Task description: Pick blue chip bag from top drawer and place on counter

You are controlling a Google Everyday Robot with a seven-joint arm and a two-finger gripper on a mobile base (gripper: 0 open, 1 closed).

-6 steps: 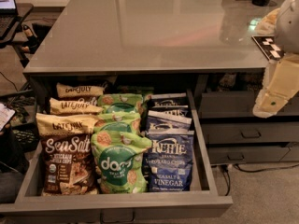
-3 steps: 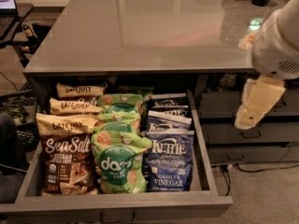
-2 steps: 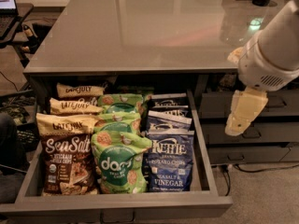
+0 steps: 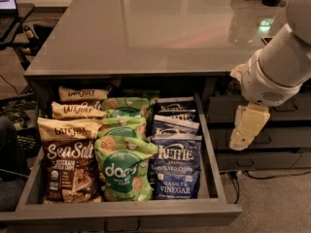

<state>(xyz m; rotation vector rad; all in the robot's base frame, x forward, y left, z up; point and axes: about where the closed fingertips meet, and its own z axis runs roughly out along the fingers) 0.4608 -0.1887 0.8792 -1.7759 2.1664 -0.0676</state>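
Blue chip bag (image 4: 177,171) lies in the top drawer (image 4: 146,211), left of the gripper (image 4: 246,129) — open or closed, unclear.

Top drawer (image 4: 146,213) open below the counter (image 4: 146,28)'s front edge; in it, Kettle chip bag (image 4: 177,171) front right, dots bag (image 4: 124,171) just left of it, Sea Salt bag (image 4: 70,171) leftmost; gripper (image 4: 243,139) outside the drawer's right wall, before side drawers (image 4: 286,135)

blue chip bag (image 4: 177,171) in drawer (image 4: 146,211), hand (image 4: 244,129) beside

Dark blue chip bag (image 4: 176,171) white-lettered; cream pincer (image 4: 242,140) right of grey drawer (image 4: 212,155).
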